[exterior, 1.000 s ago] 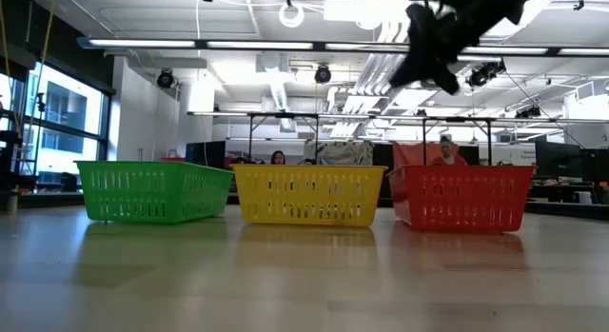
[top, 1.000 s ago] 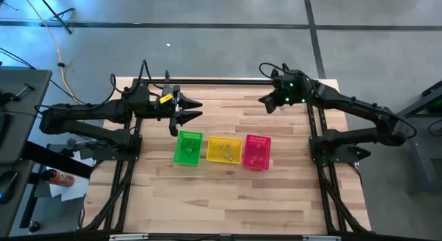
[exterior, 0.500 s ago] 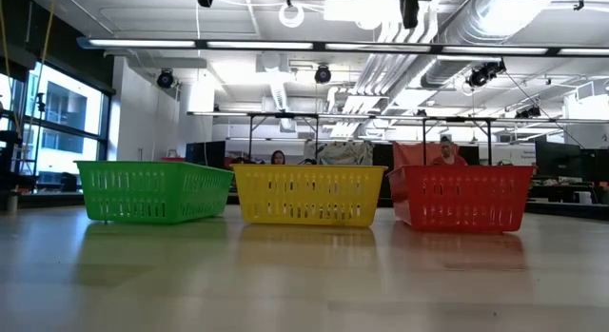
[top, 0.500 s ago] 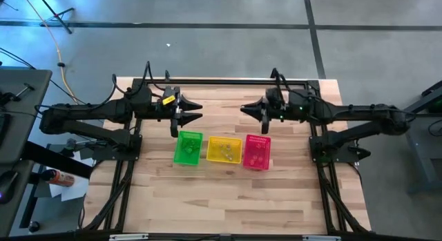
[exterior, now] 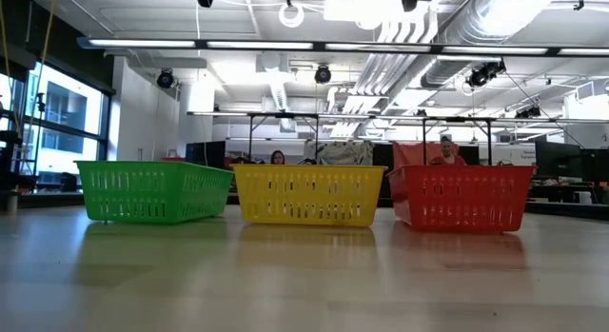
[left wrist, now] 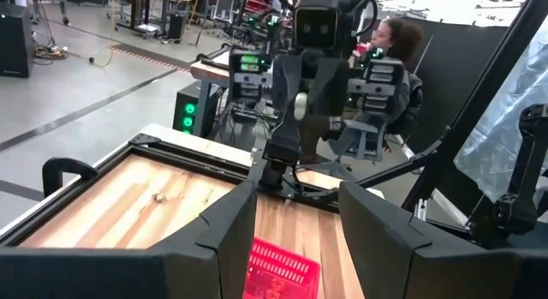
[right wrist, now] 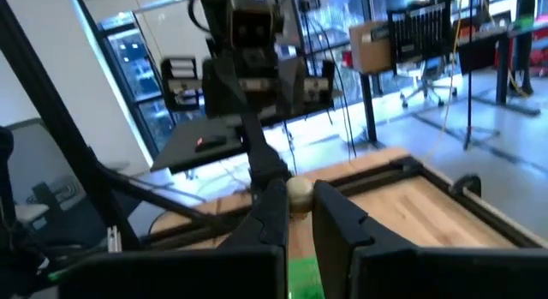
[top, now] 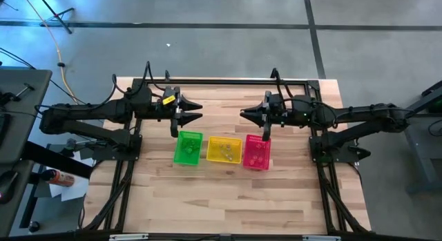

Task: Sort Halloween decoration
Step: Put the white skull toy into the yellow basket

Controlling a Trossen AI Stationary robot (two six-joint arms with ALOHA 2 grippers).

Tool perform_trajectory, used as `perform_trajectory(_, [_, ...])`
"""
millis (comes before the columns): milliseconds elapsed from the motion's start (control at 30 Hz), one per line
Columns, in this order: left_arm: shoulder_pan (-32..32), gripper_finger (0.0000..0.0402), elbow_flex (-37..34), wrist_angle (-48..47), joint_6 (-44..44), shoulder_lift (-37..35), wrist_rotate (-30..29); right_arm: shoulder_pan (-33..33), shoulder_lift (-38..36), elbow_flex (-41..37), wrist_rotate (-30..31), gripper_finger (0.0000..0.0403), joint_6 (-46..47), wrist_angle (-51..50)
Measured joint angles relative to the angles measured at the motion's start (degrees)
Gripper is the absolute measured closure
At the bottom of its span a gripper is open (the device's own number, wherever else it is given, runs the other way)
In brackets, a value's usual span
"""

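Right gripper [top: 253, 115] clamps pale trinket [right wrist: 299, 189]; small trinket on table [top: 228, 199] near far edge.

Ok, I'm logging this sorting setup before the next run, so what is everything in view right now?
table: one, light wood, under both arms
green basket: one, at the left end of the row
yellow basket: one, in the middle of the row
pink basket: one, at the right end of the row
trinkets: small pale bits in the yellow basket, too small to count
pale trinket: one, round, between the right gripper's fingers
other trinket: one, small, on the table near the far edge
people: two, in the room behind the baskets
left gripper: open, above the table behind the green basket
right gripper: closed on the pale trinket, above the table behind the pink basket
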Motion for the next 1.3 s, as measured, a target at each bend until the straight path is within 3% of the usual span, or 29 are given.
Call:
perform_trajectory(233, [0.00, 0.0245, 0.00, 0.00, 0.00, 0.00, 0.00, 0.00, 0.00, 0.00, -0.02, 0.0387, -3.70, 4.73])
perform_trajectory(1300, [0.00, 0.0245, 0.00, 0.04, 5.03, 0.00, -1.73, -0.15, 0.00, 0.00, -0.13, 0.0387, -5.38, 4.53])
